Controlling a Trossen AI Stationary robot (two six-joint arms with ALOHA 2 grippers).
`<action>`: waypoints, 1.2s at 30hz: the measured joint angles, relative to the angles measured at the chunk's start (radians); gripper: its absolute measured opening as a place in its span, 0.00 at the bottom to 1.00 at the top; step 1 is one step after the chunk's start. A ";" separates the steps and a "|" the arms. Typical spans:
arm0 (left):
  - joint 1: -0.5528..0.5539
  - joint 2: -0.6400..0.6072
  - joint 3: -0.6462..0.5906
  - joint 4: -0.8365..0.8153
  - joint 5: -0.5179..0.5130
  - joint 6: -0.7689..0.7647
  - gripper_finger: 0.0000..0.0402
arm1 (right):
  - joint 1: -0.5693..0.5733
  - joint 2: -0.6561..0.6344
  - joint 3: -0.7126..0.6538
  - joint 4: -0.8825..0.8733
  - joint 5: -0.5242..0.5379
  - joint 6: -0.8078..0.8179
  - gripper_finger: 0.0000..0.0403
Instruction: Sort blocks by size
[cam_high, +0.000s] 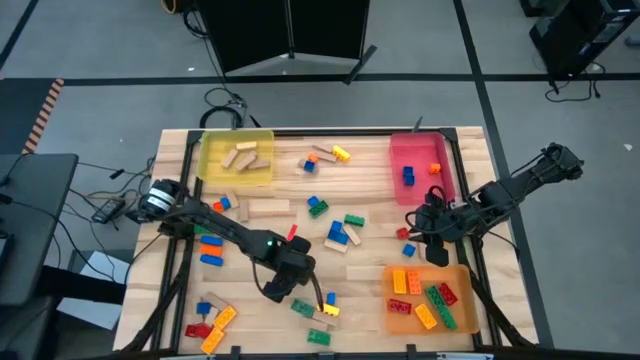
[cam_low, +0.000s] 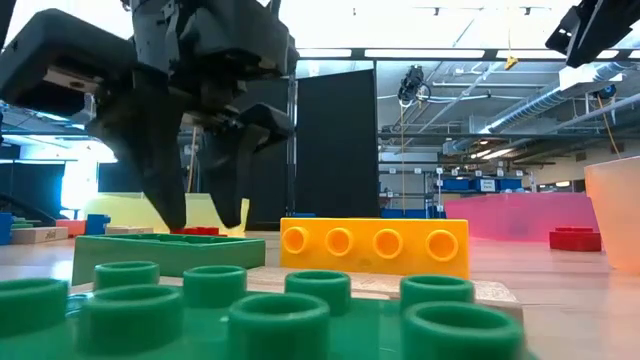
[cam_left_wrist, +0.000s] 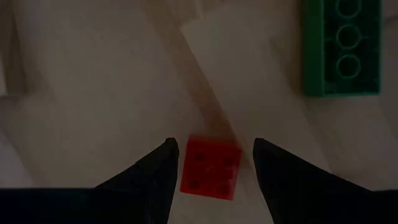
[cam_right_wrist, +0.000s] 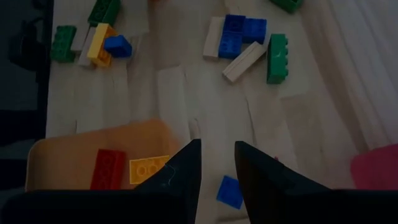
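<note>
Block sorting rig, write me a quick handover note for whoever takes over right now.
Left end effector: open, fingers either side of a small red brick on the table, not closed on it.
Right end effector: open, empty, above the table by the orange tray, a small blue brick just below it.
Done: tan wooden blocks in the yellow tray; three small bricks in the red tray; several longer bricks in the orange tray.
Left: many bricks and wooden blocks lie loose mid-table and at the left front corner.
</note>
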 joint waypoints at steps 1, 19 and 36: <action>0.000 0.003 0.000 0.001 0.000 0.000 0.54 | 0.000 0.000 0.000 -0.003 0.000 0.000 0.28; 0.001 0.060 -0.001 -0.025 -0.015 0.081 0.54 | -0.001 0.000 0.000 -0.004 0.057 -0.001 0.28; 0.005 0.065 0.002 -0.018 -0.027 0.022 0.36 | -0.001 0.000 0.000 -0.008 0.087 -0.004 0.28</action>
